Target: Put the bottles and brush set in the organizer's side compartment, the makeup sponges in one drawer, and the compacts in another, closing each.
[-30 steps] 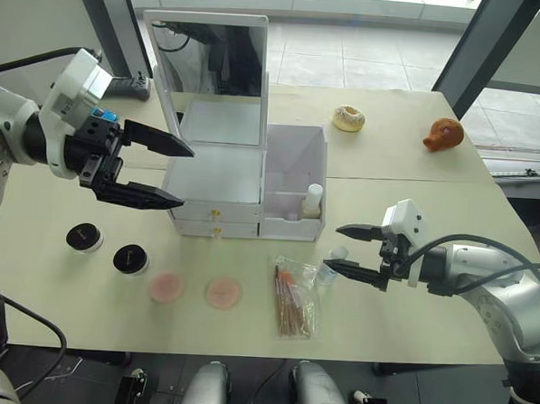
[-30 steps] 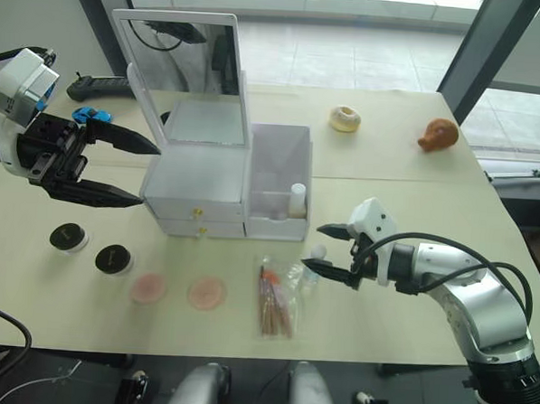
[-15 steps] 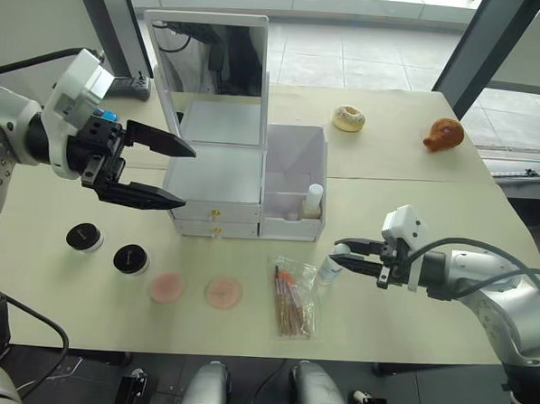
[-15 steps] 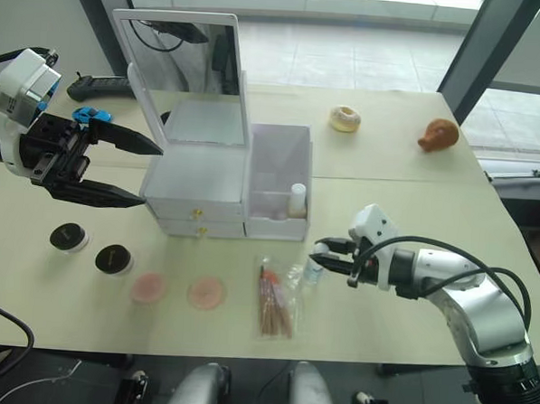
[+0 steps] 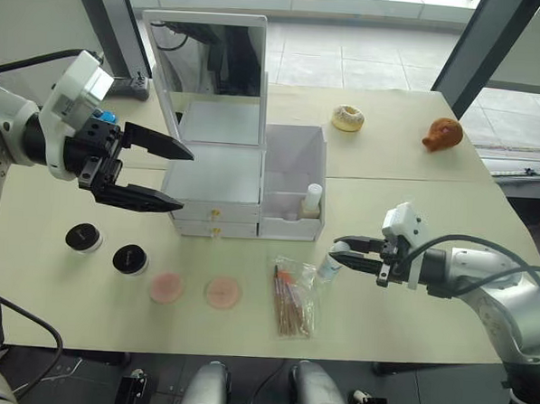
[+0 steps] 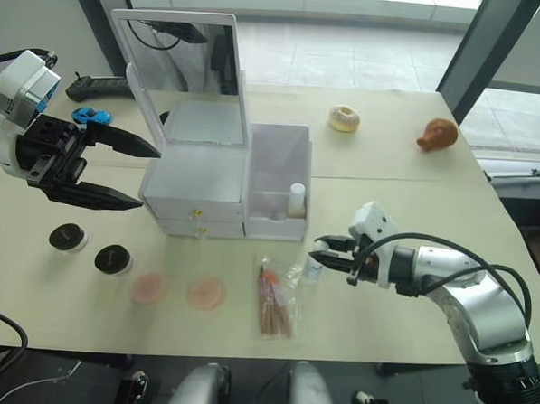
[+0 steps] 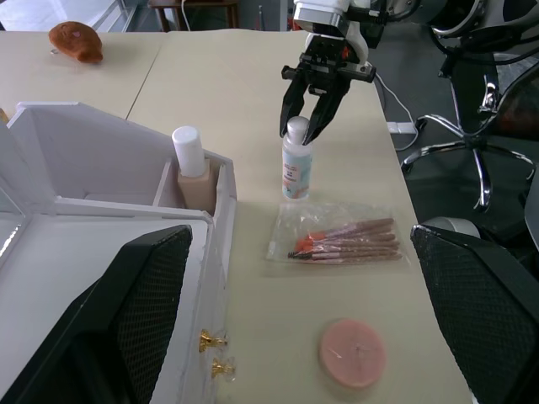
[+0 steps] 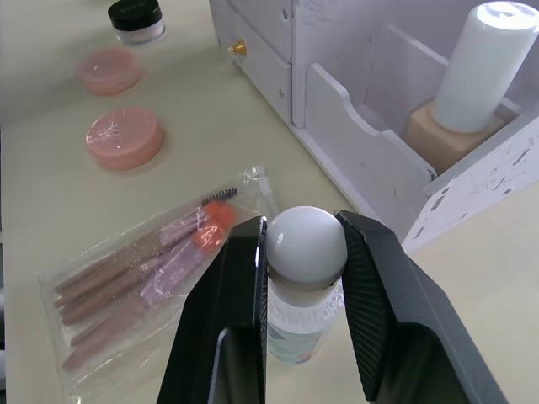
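The slim clear bottle (image 5: 329,265) stands upright on the table right of the brush set (image 5: 292,298), and my right gripper (image 5: 338,251) is shut on its white cap (image 8: 304,242). The peach-beige bottle (image 5: 313,201) stands in the organizer's (image 5: 218,186) translucent side compartment (image 5: 295,158). Two pink makeup sponges (image 5: 166,287) (image 5: 223,293) lie in front of the drawers. Further left stand two black-topped compacts (image 5: 84,238) (image 5: 130,259). My left gripper (image 5: 187,177) hangs open beside the organizer's left side, holding nothing.
Both drawers (image 5: 215,221) with gold knobs are shut below the raised mirror (image 5: 214,54). A doughnut-shaped thing (image 5: 349,117) and a brown toy (image 5: 444,134) sit at the far right of the table. A small blue toy (image 5: 102,114) lies behind my left arm.
My right gripper, open beside the slim bottle a second ago, has shut on its cap. The left arm has barely moved.
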{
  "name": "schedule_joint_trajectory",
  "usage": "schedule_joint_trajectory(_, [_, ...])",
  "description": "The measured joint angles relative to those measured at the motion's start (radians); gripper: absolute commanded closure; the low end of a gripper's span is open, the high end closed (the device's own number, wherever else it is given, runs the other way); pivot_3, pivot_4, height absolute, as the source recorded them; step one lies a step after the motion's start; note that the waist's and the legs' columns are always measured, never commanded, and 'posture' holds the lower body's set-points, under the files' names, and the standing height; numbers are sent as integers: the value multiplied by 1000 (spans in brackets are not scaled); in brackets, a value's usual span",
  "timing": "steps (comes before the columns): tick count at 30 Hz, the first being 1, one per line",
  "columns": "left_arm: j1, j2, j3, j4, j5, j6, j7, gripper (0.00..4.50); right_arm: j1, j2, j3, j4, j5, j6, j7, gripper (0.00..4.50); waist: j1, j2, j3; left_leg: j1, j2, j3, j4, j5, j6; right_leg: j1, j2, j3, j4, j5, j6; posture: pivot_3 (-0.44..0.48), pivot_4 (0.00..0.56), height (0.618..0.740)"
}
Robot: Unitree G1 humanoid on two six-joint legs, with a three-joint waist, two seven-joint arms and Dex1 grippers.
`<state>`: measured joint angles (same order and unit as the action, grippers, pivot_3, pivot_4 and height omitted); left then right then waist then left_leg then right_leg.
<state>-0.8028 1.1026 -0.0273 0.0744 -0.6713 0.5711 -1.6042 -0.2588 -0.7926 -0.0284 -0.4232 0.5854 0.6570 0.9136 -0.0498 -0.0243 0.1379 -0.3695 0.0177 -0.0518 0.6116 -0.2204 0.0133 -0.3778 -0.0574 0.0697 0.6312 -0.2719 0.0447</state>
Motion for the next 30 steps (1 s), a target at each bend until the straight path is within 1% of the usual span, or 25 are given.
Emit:
schedule_joint_trajectory(5, [73,5,42,-9,0,9,4,0,-159,0,-13,1,38,34,-3,3610,-1,0,0,0,0,0,0,0,0,-1,0,0,0,1,-2,0,150,740])
schedule_joint_trajectory(10, [211,17,150,-64,-10,44,54,0,-406,23,56,65,26,73,5,3610,-4,0,0,0,1,-1,-1,0,0,-2,0,-1,1,1,-2,0,150,740])
schedule_joint_trajectory(12, [269,18,193,-97,-21,64,90,0,-477,29,95,109,5,62,44,3610,0,0,0,0,1,-1,0,0,0,-2,0,-1,1,1,-3,0,150,740])
schedule_joint_trajectory(16, [374,15,283,-181,-45,90,150,0,-581,91,202,276,-87,-23,118,3610,1,0,0,-1,1,0,-1,0,0,-3,-1,0,1,2,-3,0,150,740])
schedule_joint_trajectory(21, [482,8,375,-277,-80,117,207,0,-682,188,283,501,-196,-153,198,3610,-1,0,0,-2,1,0,-1,0,0,-6,-1,0,2,3,-4,0,150,740])
schedule_joint_trajectory(25, [529,8,424,-316,-99,130,236,0,-732,258,337,665,-282,-268,256,3610,-1,0,0,-2,1,0,-1,0,0,-7,-1,0,3,3,-5,0,150,740])
schedule_joint_trajectory(30, [556,7,454,-341,-115,131,260,0,-762,317,368,824,-356,-361,312,3610,0,0,0,-2,1,0,-1,0,0,-7,-1,0,3,3,-5,0,150,740])
